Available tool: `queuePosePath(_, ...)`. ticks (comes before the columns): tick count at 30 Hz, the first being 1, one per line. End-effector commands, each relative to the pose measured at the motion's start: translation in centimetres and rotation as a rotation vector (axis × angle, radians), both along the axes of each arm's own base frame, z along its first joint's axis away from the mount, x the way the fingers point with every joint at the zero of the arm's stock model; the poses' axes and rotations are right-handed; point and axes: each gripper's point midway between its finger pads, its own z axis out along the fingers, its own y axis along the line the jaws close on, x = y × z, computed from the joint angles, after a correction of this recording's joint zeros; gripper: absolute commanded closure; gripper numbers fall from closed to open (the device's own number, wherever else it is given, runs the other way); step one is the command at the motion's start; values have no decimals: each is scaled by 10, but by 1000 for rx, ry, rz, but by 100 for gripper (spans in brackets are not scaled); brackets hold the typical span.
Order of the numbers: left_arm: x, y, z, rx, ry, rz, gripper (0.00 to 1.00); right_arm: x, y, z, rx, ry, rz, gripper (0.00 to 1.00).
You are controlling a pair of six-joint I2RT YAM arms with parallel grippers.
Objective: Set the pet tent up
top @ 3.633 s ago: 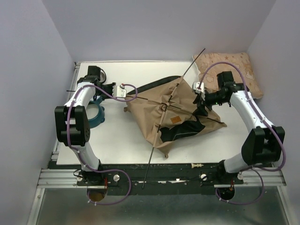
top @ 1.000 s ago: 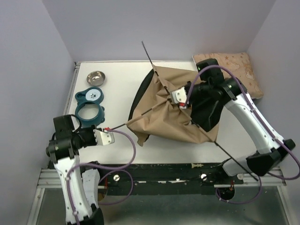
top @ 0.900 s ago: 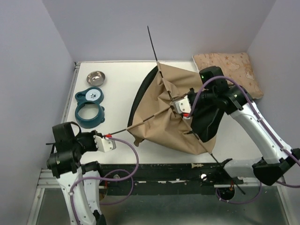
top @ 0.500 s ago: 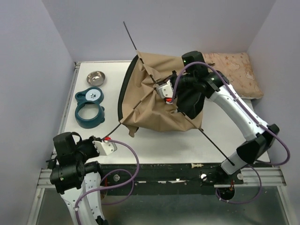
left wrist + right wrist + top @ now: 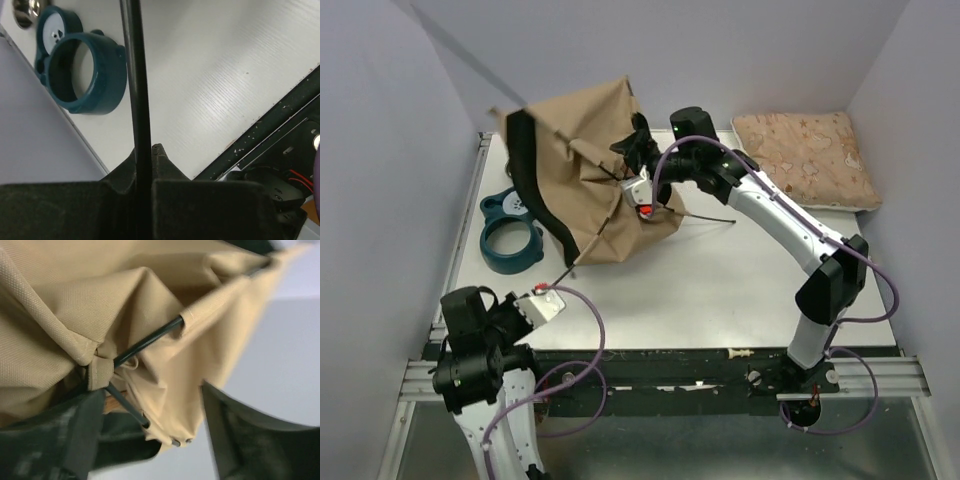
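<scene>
The pet tent (image 5: 580, 150) is a tan fabric heap with a black edge, lifted over the table's far left. One thin black pole (image 5: 582, 252) runs from it down to my left gripper (image 5: 548, 296) near the front left edge. In the left wrist view that gripper (image 5: 145, 150) is shut on the pole (image 5: 134, 75). My right gripper (image 5: 638, 192) is against the tent's right side. In the right wrist view its jaws (image 5: 152, 405) stand wide apart, with tent fabric (image 5: 150, 305) and pole ends between them and a gap on the right side.
A teal ring-shaped item (image 5: 510, 235) lies on the table's left, partly under the tent; it also shows as the teal ring (image 5: 82, 75) with a steel bowl (image 5: 22, 10) beyond. The pink patterned cushion (image 5: 810, 155) is at the back right. Another pole (image 5: 705, 215) sticks out to the tent's right.
The right arm swung the tent up and to the far left, then its jaws opened. The left gripper opened, then shut on the pole, pulled back to the front edge.
</scene>
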Motion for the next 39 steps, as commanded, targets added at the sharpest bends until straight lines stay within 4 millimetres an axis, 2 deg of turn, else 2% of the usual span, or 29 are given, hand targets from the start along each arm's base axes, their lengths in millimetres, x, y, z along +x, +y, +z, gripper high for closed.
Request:
queuePosePath(1, 51, 19, 14, -76, 6, 112, 100, 26, -58, -39, -65, 50, -157, 0)
queuePosePath(3, 62, 13, 13, -127, 55, 82, 100, 55, -111, -38, -54, 101, -319, 0)
queuePosePath(5, 71, 6, 11, -187, 87, 59, 100, 65, -153, -27, -26, 170, -437, 0)
queuePosePath(7, 81, 2, 10, -230, 106, 50, 100, 64, -184, -14, -1, 240, -516, 0)
queuePosePath(9, 94, 6, 9, -256, 121, 83, 100, 57, -208, -9, 20, 313, -588, 0)
queuePosePath(12, 98, 4, 8, -271, 154, 68, 100, 30, -227, -6, 98, 531, -664, 0)
queuePosePath(14, 90, -9, 13, -305, 169, 1, 100, -4, -221, -10, 120, 746, -649, 0)
queuePosePath(17, 81, -29, 20, -368, 184, -92, 100, -60, -198, -7, 195, 1084, -556, 3)
queuePosePath(19, 80, -40, 22, -401, 198, -131, 100, -86, -182, -15, 178, 1175, -521, 5)
queuePosePath(21, 79, -52, 19, -421, 231, -179, 100, -101, -163, -22, 146, 1129, -475, 5)
queuePosePath(24, 87, -70, 10, -419, 294, -203, 100, -101, -138, -31, 107, 1013, -436, 5)
queuePosePath(26, 94, -83, 6, -415, 324, -212, 100, -97, -122, -35, 72, 1002, -419, 11)
queuePosePath(29, 104, -96, 10, -474, 362, -190, 100, -86, -103, -38, 43, 959, -409, 17)
queuePosePath(31, 104, -103, 13, -504, 389, -215, 100, -82, -92, -37, 54, 845, -384, 19)
queuePosePath(33, 102, -108, 12, -502, 391, -247, 100, -84, -87, -41, 35, 759, -332, 21)
queuePosePath(36, 101, -107, 11, -474, 353, -268, 100, -82, -89, -53, -59, 698, -306, 31)
queuePosePath(39, 100, -107, 9, -438, 324, -299, 100, -80, -91, -69, -133, 670, -288, 31)
